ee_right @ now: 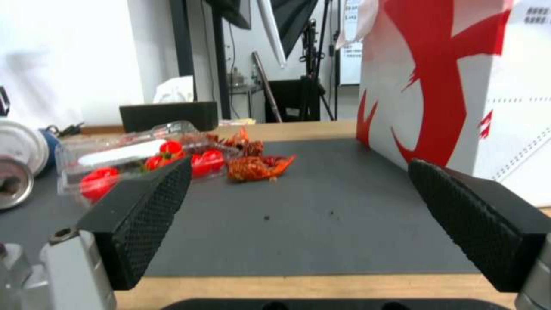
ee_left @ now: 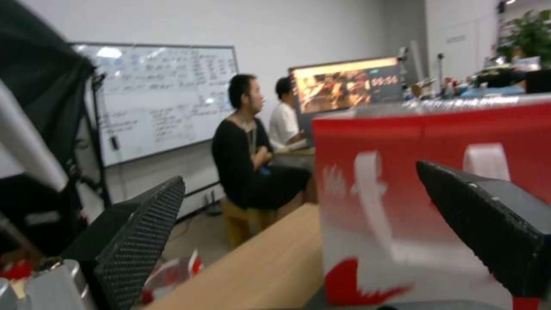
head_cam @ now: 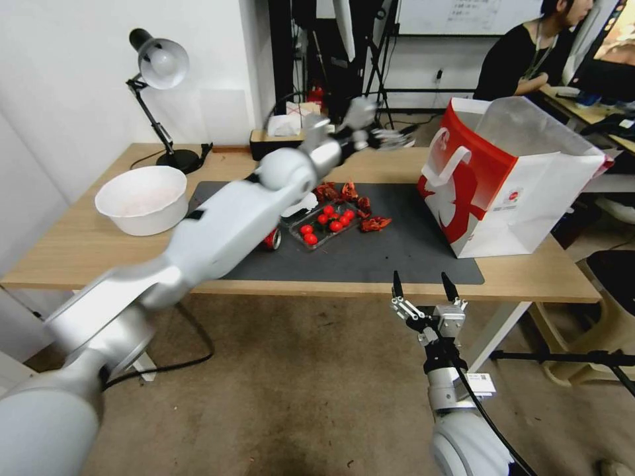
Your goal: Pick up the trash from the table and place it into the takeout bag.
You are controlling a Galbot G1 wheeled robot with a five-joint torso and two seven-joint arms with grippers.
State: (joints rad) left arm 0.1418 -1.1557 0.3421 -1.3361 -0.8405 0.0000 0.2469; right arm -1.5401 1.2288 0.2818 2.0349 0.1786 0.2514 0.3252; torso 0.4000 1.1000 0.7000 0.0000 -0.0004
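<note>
Spanning most of the head view, the table [head_cam: 86, 251] carries a dark grey mat [head_cam: 397, 254] that gathers the work in one reachable patch. On the mat's right end, overhanging onto bare wood, stands the takeout bag [head_cam: 503, 192], upright with its mouth wide open and its flat handle hanging down the red face, which I judge leaves it ready for drops from above. A white bowl [head_cam: 142, 198] sits on bare wood at the left end, well apart from the bag, near a desk lamp [head_cam: 159, 99].

The left arm stretches across the mat, its left gripper [head_cam: 390, 137] raised above the table's far edge, near the bag's red side. In the left wrist view the jaws stand wide apart with nothing between them and the bag's red-and-white wall [ee_left: 425, 206] fills the space ahead; whether it has just let something go I cannot tell.

The right gripper [head_cam: 423, 285] hangs parked just off the table's near edge, jaws likewise spread and empty, looking along the mat.

The trash lies mid-mat: a clear tray of red tomatoes [ee_right: 143, 161], reddish crumpled scraps [ee_right: 255, 165] beside it, and a crushed red can [head_cam: 271, 239] half hidden under the left forearm. A white-lidded cup [ee_right: 20, 144] lies beside the tray in the right wrist view.
</note>
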